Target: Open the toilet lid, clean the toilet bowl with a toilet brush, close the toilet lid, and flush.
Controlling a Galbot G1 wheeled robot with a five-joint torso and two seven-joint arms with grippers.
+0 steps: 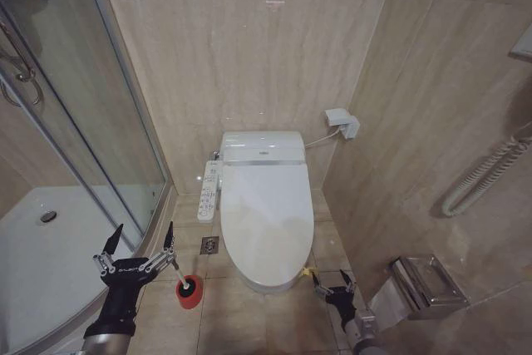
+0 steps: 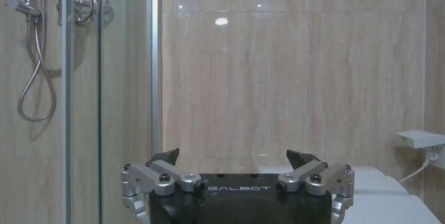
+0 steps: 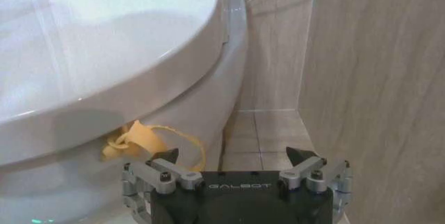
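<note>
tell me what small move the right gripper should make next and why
Probably ease the right gripper toward the small yellow strap and close on it. The glossy white oval plastic toilet lid is down, and in the right wrist view the open jaws sit close to the strap but not on it. The left gripper hovers open above the red cup brush holder.

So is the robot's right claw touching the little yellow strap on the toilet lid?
Apart. In the right wrist view, the open right gripper sits below the yellow strap, with a visible gap between its fingertips and the strap hanging from the toilet lid.
</note>
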